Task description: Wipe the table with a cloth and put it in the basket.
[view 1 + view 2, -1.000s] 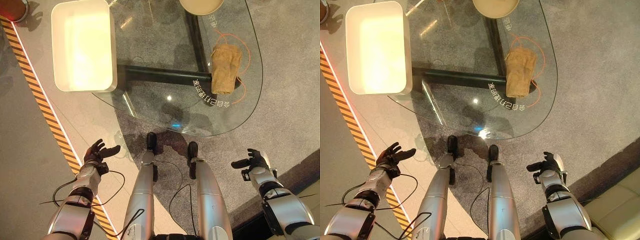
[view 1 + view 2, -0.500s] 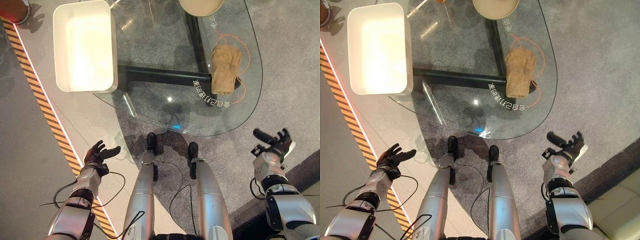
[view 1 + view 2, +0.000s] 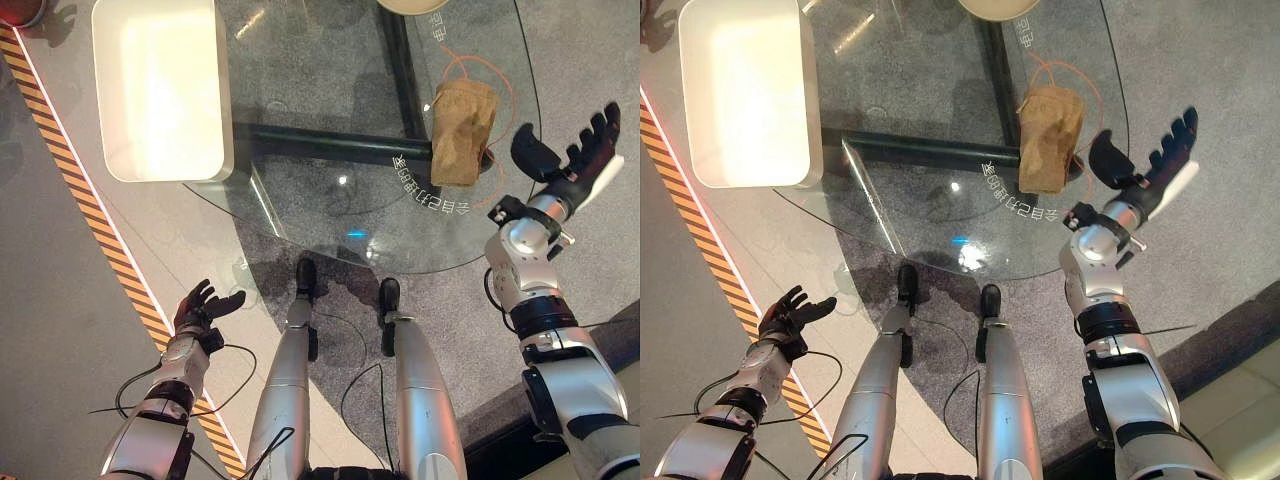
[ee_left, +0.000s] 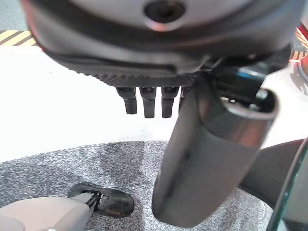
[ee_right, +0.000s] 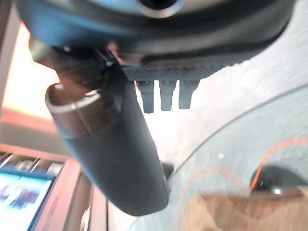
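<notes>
— Desk [image 3: 330,150]: glass, rounded at the near edge, on a dark frame seen through the top. Orange loop drawn on the glass near the right end.

— Anything on it?

— Basket [image 3: 160,90], white and rectangular, sitting on the far left part, overhanging the desk's left edge. Cloth [image 3: 463,117], tan and bunched into an upright oblong, lying on the right part, inside the orange loop [image 3: 497,75]. Rim of a pale bowl [image 3: 412,5] cut off at the far edge.

— Cloth in a hand?

— No. Lying free on the glass, well apart from the basket.

— Right hand [image 3: 572,160]?

— Raised just beside the desk's right edge, near the cloth but not touching it. Fingers [image 3: 598,132] spread wide and straight, thumb held apart, holding nothing. Same in the wrist view: straight fingers [image 5: 166,94], cloth [image 5: 240,211] showing past them on the glass.

— Left hand [image 3: 203,308]?

— Low on the left, over the floor by the striped tape [image 3: 80,190], close to the desk. Fingers [image 4: 147,100] relaxed and open, empty.
</notes>
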Robot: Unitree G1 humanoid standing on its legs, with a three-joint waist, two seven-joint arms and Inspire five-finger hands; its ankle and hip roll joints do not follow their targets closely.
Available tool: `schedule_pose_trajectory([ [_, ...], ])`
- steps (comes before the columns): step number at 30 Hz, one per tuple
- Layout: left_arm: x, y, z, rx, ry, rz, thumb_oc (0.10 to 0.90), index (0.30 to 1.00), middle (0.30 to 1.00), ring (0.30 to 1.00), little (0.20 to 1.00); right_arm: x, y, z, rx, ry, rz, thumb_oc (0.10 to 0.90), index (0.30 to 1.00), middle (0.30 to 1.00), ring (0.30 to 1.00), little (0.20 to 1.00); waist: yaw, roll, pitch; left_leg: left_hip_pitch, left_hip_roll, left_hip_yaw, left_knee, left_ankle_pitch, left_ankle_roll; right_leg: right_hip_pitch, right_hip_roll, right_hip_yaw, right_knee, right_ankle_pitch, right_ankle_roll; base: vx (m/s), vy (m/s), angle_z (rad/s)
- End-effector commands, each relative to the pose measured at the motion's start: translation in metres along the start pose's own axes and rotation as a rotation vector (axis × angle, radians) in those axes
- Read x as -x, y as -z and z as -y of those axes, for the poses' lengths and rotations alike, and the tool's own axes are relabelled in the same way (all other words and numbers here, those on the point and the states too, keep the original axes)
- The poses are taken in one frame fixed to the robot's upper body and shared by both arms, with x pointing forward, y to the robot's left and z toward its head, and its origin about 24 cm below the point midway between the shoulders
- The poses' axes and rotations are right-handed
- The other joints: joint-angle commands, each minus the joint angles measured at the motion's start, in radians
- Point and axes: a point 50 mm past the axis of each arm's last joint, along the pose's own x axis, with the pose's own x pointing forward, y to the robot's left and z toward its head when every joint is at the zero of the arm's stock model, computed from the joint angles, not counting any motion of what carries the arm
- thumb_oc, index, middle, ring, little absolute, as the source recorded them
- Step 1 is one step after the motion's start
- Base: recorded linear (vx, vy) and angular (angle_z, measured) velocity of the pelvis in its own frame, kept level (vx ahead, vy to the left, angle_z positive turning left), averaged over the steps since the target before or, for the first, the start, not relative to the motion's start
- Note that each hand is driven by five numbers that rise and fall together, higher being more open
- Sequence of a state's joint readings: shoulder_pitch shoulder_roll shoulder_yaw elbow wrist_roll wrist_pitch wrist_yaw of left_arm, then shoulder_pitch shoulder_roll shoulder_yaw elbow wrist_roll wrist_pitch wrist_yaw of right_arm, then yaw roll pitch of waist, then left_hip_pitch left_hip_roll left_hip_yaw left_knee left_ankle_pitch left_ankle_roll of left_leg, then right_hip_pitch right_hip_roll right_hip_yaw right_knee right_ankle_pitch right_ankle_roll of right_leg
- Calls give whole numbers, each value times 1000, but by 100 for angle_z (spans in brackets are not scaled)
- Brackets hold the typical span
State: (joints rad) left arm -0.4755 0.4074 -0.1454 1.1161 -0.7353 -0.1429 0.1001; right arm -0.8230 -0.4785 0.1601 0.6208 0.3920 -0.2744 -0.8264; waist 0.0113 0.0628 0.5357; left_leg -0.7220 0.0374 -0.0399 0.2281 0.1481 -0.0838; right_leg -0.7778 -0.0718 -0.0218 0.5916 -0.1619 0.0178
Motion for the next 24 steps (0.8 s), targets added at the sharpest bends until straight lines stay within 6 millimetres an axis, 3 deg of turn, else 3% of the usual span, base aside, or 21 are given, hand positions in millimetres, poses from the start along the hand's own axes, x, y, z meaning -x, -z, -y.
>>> schedule_pose_trajectory([
  [1, 4, 9, -15, 19, -69, 1, 800, 900, 900, 900, 900, -12, -46, -1, 29, -11, 239, 800, 900, 900, 900, 900, -8, -2, -16, 8, -20, -12, 133, -157, 30, 40, -44, -11, -173, 107, 43, 0, 0, 0],
  [13, 6, 19, -8, 21, -41, -9, 800, 900, 900, 900, 900, 9, -39, -42, 142, -195, 189, 800, 900, 900, 900, 900, 8, 20, -16, 33, -31, 3, 109, -145, 27, 62, -57, -23, -189, 101, 31, 0, 6, 0],
  [24, 7, 26, 1, 9, -13, -27, 800, 900, 900, 900, 900, 9, -4, -45, 273, -191, -34, 800, 900, 900, 900, 900, 22, 42, -16, 49, -34, 16, 102, -141, 28, 71, -66, -33, -180, 93, 21, 1, 3, 1],
])
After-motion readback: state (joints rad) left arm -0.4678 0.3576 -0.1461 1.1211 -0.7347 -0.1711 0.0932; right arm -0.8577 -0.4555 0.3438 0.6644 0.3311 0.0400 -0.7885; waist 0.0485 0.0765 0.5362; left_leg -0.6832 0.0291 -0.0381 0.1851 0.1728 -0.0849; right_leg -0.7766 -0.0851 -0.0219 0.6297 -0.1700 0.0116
